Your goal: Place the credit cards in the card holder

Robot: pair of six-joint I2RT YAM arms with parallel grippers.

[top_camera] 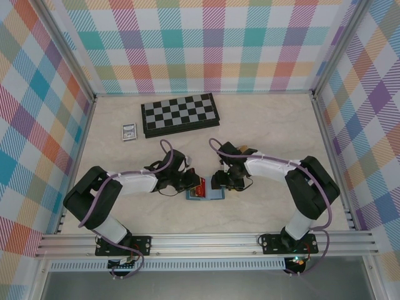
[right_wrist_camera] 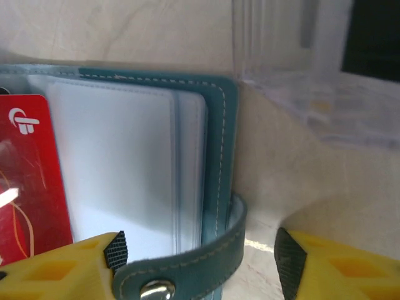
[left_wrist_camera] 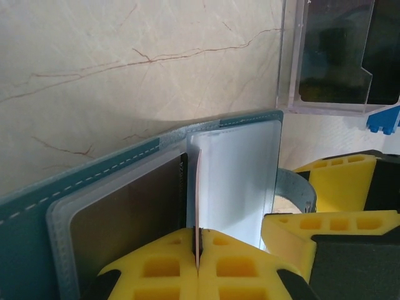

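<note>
Table: a pale beige tabletop (top_camera: pixel 281 125) with thin reddish marble veins is carrying everything.
Far centre: a flat rectangular black-and-white chessboard (top_camera: pixel 180 114) is lying near the back edge, slightly skewed.
Left of the board: a small silver-grey framed rectangle (top_camera: pixel 129 131) is lying near the chessboard's left end, not touching it.
Near centre: a small teal-blue stitched bifold card holder (right_wrist_camera: pixel 228 137) is lying open, its clear inner sleeves facing up.
Beside the holder: a clear hard-plastic box (left_wrist_camera: pixel 289 75) is sitting close to the card holder's corner.
</note>
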